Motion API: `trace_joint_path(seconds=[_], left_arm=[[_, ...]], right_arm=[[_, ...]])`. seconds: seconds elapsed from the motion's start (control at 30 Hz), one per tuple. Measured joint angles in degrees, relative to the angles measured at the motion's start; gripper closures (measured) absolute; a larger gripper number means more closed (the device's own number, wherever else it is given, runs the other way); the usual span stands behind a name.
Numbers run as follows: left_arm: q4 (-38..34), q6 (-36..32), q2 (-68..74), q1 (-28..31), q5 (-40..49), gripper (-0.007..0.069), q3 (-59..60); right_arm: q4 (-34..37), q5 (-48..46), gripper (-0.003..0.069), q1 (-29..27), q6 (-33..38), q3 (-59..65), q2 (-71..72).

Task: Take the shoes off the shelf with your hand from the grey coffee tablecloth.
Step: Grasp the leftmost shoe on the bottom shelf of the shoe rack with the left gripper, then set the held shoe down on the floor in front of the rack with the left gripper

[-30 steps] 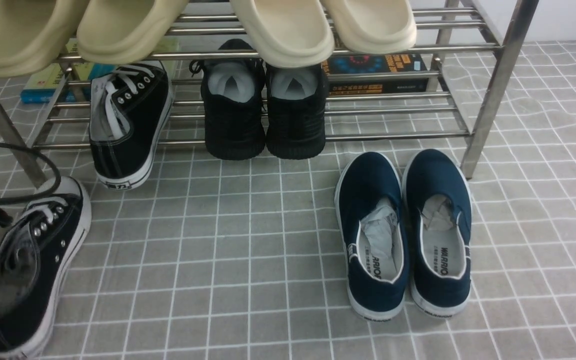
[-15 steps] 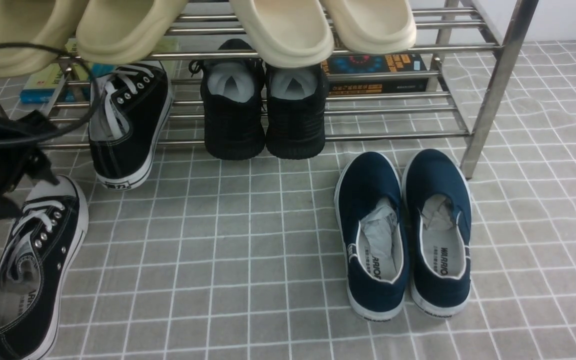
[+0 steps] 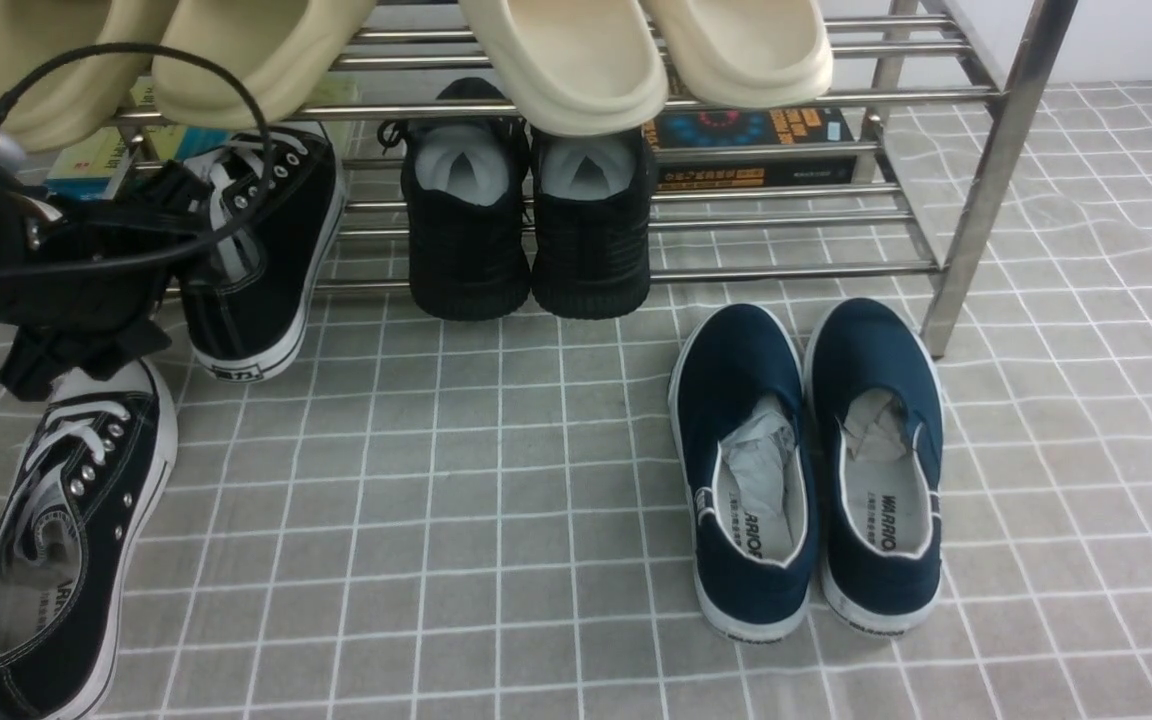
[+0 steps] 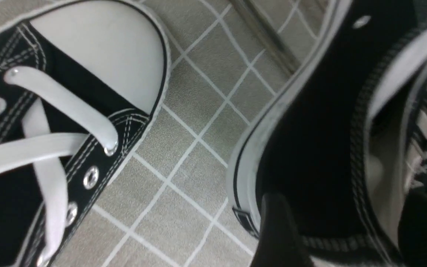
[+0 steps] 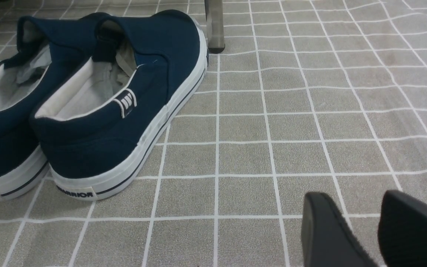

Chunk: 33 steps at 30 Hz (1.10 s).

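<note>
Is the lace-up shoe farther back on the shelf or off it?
On: the sneaker lies on the shelf, its heel poking past the front bar.

The front view looks forward and down over the grey coffee tablecloth (image 3: 496, 520) to the shelf (image 3: 786, 270). The left wrist view hangs very near the 2 shoes (image 4: 321, 129), the right wrist view low beside the navy slip-ons (image 5: 124, 111); the front view shows both pairs too.

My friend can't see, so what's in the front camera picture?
The robot's black left gripper, trailing looped cables, hangs at a black canvas lace-up sneaker on the lower tier of a shiny steel rack. Its mate lies on the grey grid tablecloth, left of navy slip-ons with white trim.
</note>
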State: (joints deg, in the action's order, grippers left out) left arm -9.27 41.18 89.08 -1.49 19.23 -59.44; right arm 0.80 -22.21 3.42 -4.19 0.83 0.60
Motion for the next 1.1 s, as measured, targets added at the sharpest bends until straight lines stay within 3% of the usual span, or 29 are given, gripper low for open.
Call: trace_joint_path(seconds=[0.17, 0.27, 0.3, 0.33, 0.37, 0.4, 0.47, 0.77, 1.1], left_arm=[[-2.4, 0.1, 2.2, 0.0, -1.7, 0.0241, -0.2], [-3.1, 0.1, 3.7, 0.0, -0.7, 0.0380, -0.2], [-3.1, 0.1, 3.8, 0.0, -0.5, 0.0391, -0.2], [-3.1, 0.0, 4.1, 0.0, 0.4, 0.0480, -0.2], [-3.1, 0.0, 4.1, 0.0, 0.5, 0.0491, -0.2], [-2.8, -0.7, 4.0, 0.0, 1.8, 0.0556, -0.2], [-2.6, -1.5, 3.4, 0.0, 4.0, 0.0582, -0.2], [-1.3, -2.1, -4.1, 0.0, 19.8, 0.0589, 1.1], [-0.8, 2.5, -11.8, 0.0, 18.6, 0.0589, 12.4]], right_arm=[[0.0, 0.0, 0.0420, 0.0, 0.0, 0.0, 0.0], [0.0, 0.0, 0.0420, 0.0, 0.0, 0.0, 0.0], [0.0, 0.0, 0.0420, 0.0, 0.0, 0.0, 0.0], [0.0, 0.0, 0.0420, 0.0, 0.0, 0.0, 0.0], [0.0, 0.0, 0.0420, 0.0, 0.0, 0.0, 0.0], [0.0, 0.0, 0.0420, 0.0, 0.0, 0.0, 0.0], [0.0, 0.0, 0.0420, 0.0, 0.0, 0.0, 0.0], [0.0, 0.0, 0.0420, 0.0, 0.0, 0.0, 0.0], [0.0, 0.0, 0.0420, 0.0, 0.0, 0.0, 0.0]])
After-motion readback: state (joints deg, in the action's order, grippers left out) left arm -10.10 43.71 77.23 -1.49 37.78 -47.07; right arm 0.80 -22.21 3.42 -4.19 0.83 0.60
